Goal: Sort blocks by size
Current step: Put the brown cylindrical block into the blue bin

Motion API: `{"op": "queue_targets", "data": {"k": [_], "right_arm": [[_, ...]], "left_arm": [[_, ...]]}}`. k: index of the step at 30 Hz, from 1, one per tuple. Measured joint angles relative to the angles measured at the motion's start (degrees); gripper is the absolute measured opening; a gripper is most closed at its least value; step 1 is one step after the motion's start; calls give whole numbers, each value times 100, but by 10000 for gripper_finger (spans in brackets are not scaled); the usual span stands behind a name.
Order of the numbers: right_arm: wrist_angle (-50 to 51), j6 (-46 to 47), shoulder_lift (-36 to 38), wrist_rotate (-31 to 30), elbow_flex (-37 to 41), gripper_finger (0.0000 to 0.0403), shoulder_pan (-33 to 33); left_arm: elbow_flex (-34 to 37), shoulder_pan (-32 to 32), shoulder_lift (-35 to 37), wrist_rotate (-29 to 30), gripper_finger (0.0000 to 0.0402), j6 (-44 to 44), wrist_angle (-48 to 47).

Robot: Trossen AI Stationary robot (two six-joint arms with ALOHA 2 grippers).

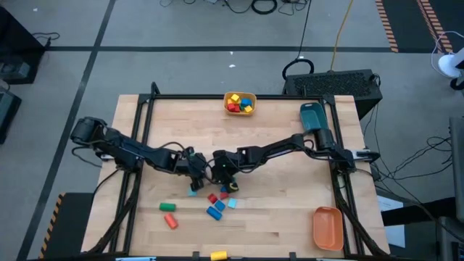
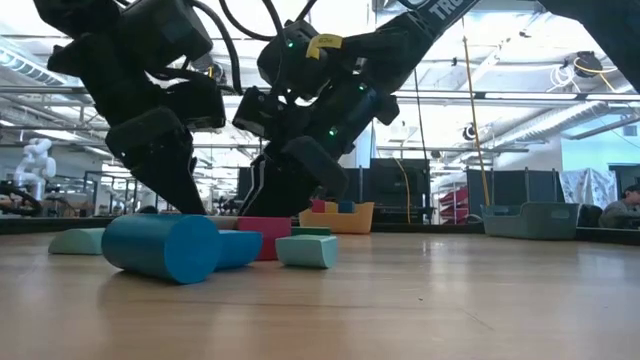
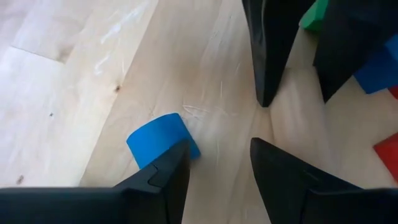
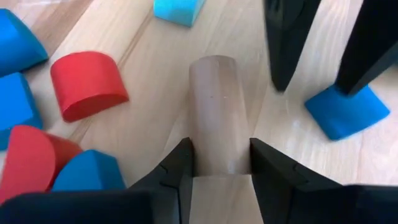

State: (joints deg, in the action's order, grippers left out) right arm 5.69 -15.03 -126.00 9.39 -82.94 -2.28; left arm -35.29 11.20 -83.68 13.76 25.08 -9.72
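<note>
A plain wood cylinder (image 4: 216, 106) lies on the table among loose red, blue and cyan blocks (image 1: 217, 201). My right gripper (image 4: 219, 163) reaches in from the table's right, slanting down, and its fingers are closed against the cylinder. My left gripper (image 3: 219, 163) comes from the table's left and stands open over bare table just beside it, tip to tip with the right one (image 1: 223, 174). A blue block (image 3: 157, 140) lies on the table at the outer side of one left finger. A green block (image 1: 168, 207) and a red one (image 1: 170, 221) lie nearer the front. My right gripper pinches the cylinder's round sides near its near end (image 4: 217, 146) between its two fingers (image 4: 177, 171). The fingers slant down from the table's right and lie along the cylinder, which rests flat on the table. My left gripper: whether the outer side of one finger touches the blue block, I cannot tell.
A yellow bin (image 1: 240, 94) holding several blocks stands at the far edge, a teal bin (image 1: 313, 116) at the far right and an orange bin (image 1: 327, 227) at the near right. A yellow block (image 1: 217, 255) lies at the front edge. The two arms' fingertips stand very close together.
</note>
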Motion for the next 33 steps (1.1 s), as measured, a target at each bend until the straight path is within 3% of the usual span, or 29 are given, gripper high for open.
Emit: {"op": "queue_targets", "data": {"k": [16, 33], "right_arm": [[2201, 402, 643, -547, 55, 114, 175], [3007, 671, 1229, -700, 92, 114, 203]], "left_arm": [[0, 100, 429, 183, 169, -151, -26], [0, 162, 429, 317, 169, -152, -23]]}}
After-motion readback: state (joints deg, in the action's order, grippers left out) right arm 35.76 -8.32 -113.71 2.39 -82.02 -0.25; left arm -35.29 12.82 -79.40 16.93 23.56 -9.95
